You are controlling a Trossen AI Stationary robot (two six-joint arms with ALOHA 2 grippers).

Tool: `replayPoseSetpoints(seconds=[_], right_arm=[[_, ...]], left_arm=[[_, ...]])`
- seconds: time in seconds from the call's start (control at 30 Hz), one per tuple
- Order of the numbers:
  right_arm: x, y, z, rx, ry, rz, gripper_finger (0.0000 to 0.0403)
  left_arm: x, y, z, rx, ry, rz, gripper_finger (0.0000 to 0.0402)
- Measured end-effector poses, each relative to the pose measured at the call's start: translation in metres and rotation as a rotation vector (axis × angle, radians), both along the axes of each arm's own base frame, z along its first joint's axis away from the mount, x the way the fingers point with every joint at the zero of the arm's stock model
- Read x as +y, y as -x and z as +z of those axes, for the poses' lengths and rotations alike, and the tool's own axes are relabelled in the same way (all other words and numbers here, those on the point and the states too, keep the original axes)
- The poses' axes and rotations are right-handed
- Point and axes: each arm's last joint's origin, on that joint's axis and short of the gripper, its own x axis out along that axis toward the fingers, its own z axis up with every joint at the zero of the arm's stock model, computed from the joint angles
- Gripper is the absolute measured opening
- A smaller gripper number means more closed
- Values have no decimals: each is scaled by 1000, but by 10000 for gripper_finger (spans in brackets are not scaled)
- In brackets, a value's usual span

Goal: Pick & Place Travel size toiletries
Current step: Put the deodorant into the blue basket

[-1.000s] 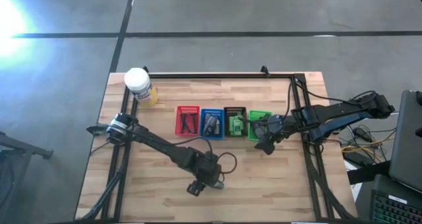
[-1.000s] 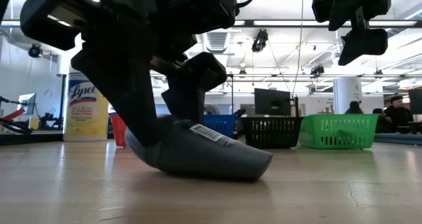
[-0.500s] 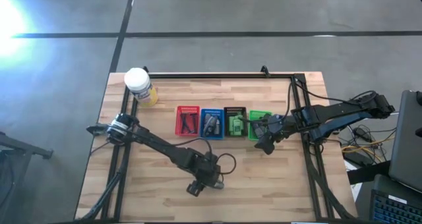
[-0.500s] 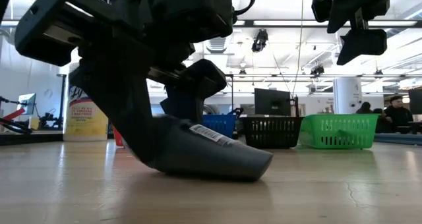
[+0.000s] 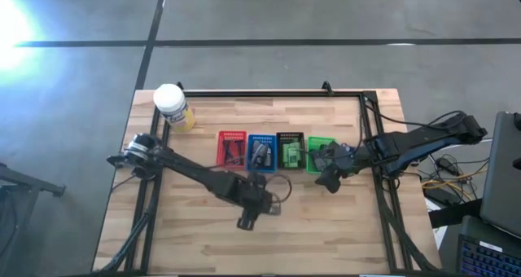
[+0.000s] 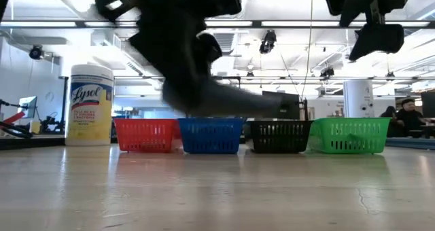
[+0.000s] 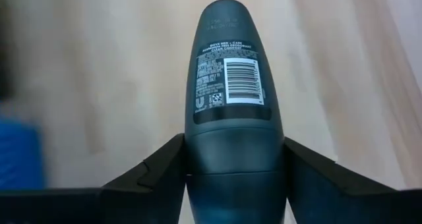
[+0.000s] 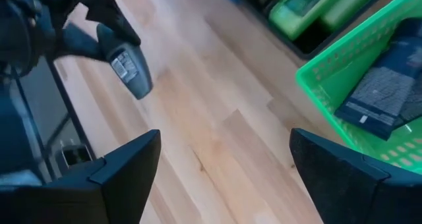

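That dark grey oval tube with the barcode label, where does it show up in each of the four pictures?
High view: the dark grey oval tube is below the basket row, in the left gripper.
Low view: blurred, lifted off the table, upper middle.
Left wrist view: centre, between the fingers.
Right wrist view: upper left, across the bare wood.
Shared landmark: the green slotted basket, at the row's right end.

Row of four baskets, red (image 5: 231, 148), blue (image 5: 261, 151), black (image 5: 290, 149), green (image 5: 319, 152), blocks mid-surface (image 5: 203, 244); yellow jar (image 5: 172, 107) occupies far left corner; left hand (image 5: 249, 221) with grey tube (image 7: 232, 105) hangs over near centre; right hand (image 5: 329, 182) hovers beside green basket; near-right boards lie open.
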Motion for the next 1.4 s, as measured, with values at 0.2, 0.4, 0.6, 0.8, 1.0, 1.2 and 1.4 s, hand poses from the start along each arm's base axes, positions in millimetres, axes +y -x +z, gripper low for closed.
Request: replayPoseSetpoints(seconds=[0.2, 0.4, 0.6, 0.8, 1.0, 1.2, 1.4], right_arm=[[-4, 12, 13, -94, 14, -220, 315], [-12, 23, 24, -204, 50, -427, 318], [-13, 23, 24, -205, 55, -420, 335], [-11, 23, 23, -182, 56, -332, 343], [-11, 23, 23, -180, 74, -310, 330], [-11, 25, 22, -163, 56, -331, 311], [-12, 28, 18, -112, 25, -378, 300]], left_arm=[[44, 2, 33, -130, 55, 541, 211], [80, -18, 46, -312, 179, 708, 211], [112, -18, 37, -253, 62, 672, 211], [131, -12, 42, -146, -278, 125, 211], [152, -7, 47, 14, -811, -500, 211], [167, -6, 44, 141, -1028, -842, 211], [162, -9, 43, 143, -1082, -972, 211]])
